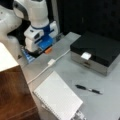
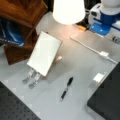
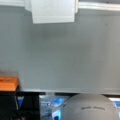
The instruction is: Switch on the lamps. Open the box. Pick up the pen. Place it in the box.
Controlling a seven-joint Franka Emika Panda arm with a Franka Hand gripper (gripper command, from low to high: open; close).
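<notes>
The gripper (image 1: 41, 51) hung low over the far left corner of the table (image 1: 75, 72), its blue-and-white body just above a small orange block (image 1: 48, 50) at the table's edge; the same gripper (image 2: 101, 27) showed at a front view's top right. Whether its fingers were apart or together could not be told, and nothing was visibly held. In the wrist view the orange block (image 3: 8, 83) sat at the table's near edge, with bare grey tabletop beyond.

A white cable (image 1: 47, 66) with a small plug ran from near the gripper across the table. The box (image 1: 96, 52) stood at the far right of the table, its black lid down and its white latch (image 1: 86, 55) at the front. The pen (image 1: 88, 89) lay flat on the open tabletop in front of the box, apart from it. A white spiral-bound notebook (image 1: 57, 98) lay at the near left edge, beside a brown wooden cabinet (image 1: 15, 97). The lamp (image 2: 68, 11) glowed brightly over the table's far side.
</notes>
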